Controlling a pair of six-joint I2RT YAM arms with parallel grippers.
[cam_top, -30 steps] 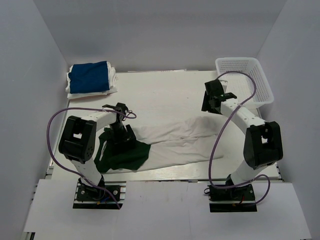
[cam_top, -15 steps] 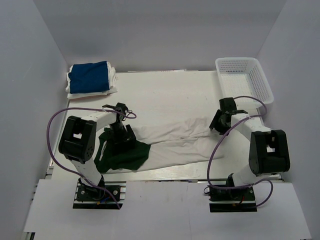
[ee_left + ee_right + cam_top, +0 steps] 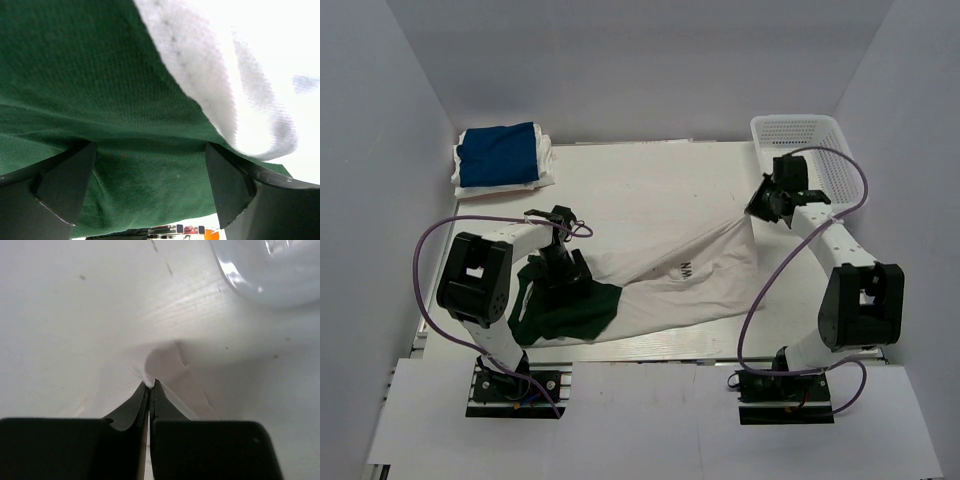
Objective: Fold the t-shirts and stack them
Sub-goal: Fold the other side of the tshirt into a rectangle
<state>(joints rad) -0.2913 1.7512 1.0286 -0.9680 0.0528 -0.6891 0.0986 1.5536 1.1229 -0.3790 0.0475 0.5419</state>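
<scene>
Since the earlier frame, the right gripper (image 3: 763, 208) has been carried from the near-right end of the white t-shirt (image 3: 692, 285) toward the far right, and the cloth's corner has been drawn along with it; the left arm has not been moved. In the wrist view the right gripper (image 3: 150, 388) is seen with its jaws pressed fully together, a small fold of white cloth pinched between the tips and raised off the counter (image 3: 650, 185). From that pinch the white t-shirt is stretched leftward and nearward, so its long axis is laid diagonally, from far right to near left, with a small dark print showing about midway. At its other end it meets the dark green t-shirt (image 3: 568, 310), crumpled at the near left. The left gripper (image 3: 148, 172) is held at its widest there, pressed onto green cloth with nothing clasped. The blue t-shirt (image 3: 498, 155) is kept folded at the far-left corner, well apart, and the basket (image 3: 845, 185) stands just beyond the right gripper. Any further pull is judged to be wanted along that diagonal, away from the left arm.
</scene>
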